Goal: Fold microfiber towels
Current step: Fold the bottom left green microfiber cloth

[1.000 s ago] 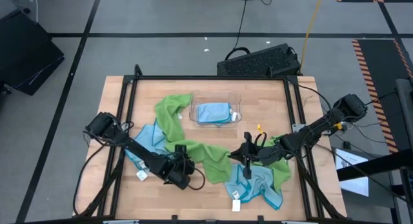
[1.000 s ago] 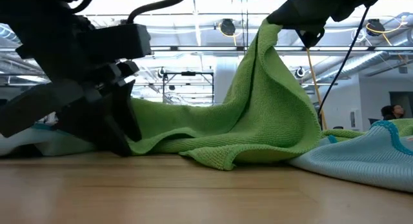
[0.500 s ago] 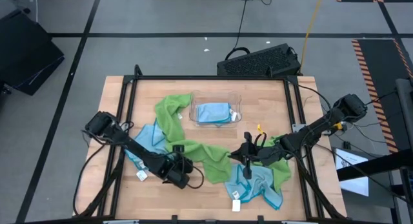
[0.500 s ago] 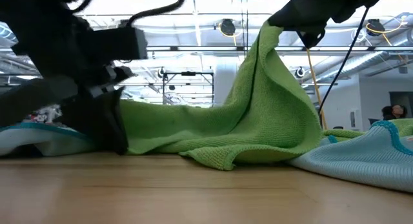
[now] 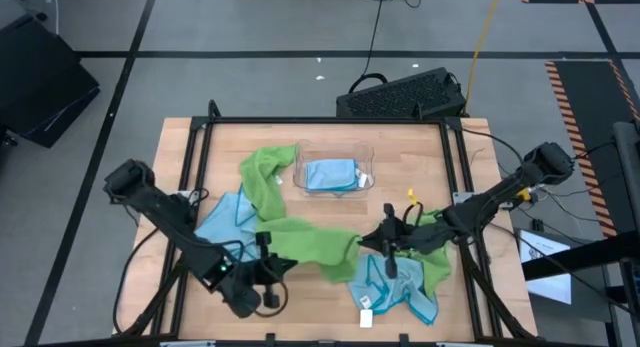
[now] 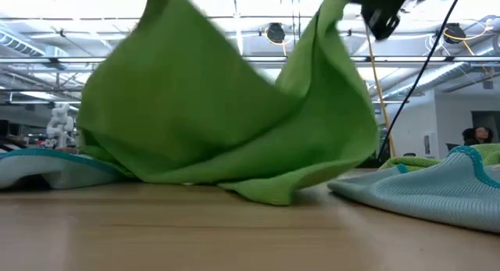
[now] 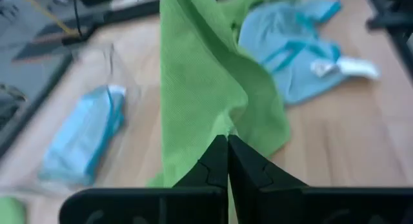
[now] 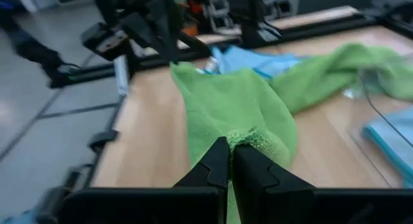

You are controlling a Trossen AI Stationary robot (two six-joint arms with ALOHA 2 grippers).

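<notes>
Matt knitted-looking green cloth, smooth pale wood table

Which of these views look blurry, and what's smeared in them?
Low view: the lifted green towel is smeared along its upper left edge. Left wrist view: the tray and folded blue towel are soft. High view: sharp.

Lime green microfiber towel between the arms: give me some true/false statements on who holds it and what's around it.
1. Both tools are shut on the lime green microfiber towel. True: left tool and right tool each pinch an edge.
2. The clear plastic tray is empty. False: a folded light blue towel lies in it.
3. The held towel hangs wholly clear of the wooden table. False: in the low view its lower fold rests on the tabletop.
4. A crumpled light blue towel with a white tag lies near the right tool. True.
</notes>
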